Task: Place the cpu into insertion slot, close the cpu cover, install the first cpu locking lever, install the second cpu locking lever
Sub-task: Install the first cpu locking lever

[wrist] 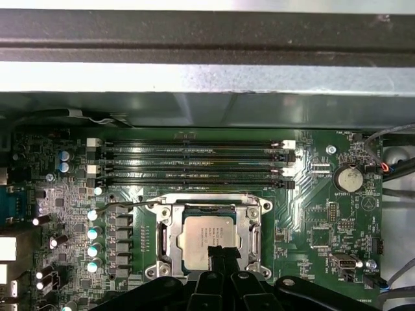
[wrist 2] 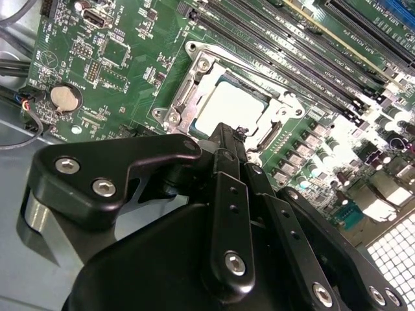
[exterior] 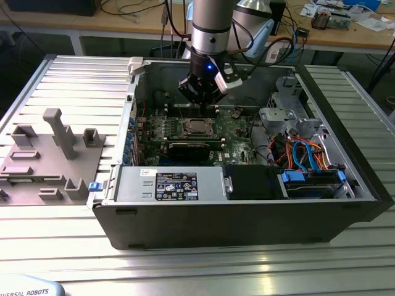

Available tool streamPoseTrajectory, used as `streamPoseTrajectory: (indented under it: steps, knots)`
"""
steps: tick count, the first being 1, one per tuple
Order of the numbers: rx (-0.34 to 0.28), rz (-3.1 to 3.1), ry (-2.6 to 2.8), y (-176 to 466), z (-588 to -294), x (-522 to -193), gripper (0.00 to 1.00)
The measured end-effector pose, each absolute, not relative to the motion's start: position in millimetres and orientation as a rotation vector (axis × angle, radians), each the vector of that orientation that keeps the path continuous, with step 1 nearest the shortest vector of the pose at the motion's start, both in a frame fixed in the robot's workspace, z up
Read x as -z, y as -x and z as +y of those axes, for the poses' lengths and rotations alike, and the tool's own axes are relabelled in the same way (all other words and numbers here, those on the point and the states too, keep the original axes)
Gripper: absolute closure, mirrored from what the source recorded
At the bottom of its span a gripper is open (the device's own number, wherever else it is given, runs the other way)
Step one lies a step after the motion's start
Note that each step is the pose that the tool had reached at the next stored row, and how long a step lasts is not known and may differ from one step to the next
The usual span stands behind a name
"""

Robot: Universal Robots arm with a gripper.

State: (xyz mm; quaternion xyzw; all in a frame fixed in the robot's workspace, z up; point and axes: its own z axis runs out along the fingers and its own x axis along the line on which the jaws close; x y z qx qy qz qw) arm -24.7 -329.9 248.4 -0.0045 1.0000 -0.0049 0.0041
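The cpu [wrist: 206, 234] lies flat in the insertion slot [wrist: 154, 269] of the green board, silver top up. The cpu cover [wrist: 167, 234] rests down around it as a silvery frame. A thin wire lever [wrist: 130, 203] runs along the socket's edge on the side of the memory slots. My gripper [wrist: 220, 254] hovers just above the cpu's near edge, its black fingers shut together with nothing between them. The second wrist view shows the gripper [wrist 2: 227, 135] over the cpu [wrist 2: 227, 107] and cover [wrist 2: 185, 97]. In the exterior view the gripper [exterior: 207, 102] hangs over the cpu [exterior: 199, 126].
Long memory slots [wrist: 194, 162] run beside the socket, with the case wall [wrist: 207, 78] beyond them. A coin battery [wrist: 350, 178] sits nearby. In the exterior view a black card [exterior: 191, 148], power supply [exterior: 173, 185] and drive cables [exterior: 302, 154] crowd the case; a grey fixture plate [exterior: 49, 154] lies at its left.
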Motion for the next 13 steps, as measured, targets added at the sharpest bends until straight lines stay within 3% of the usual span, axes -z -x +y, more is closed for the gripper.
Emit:
streamPoseTrajectory:
  steps: [13]
  knots:
    - [0.015,3.133,0.042,24.7,-329.9,-248.4,0.89]
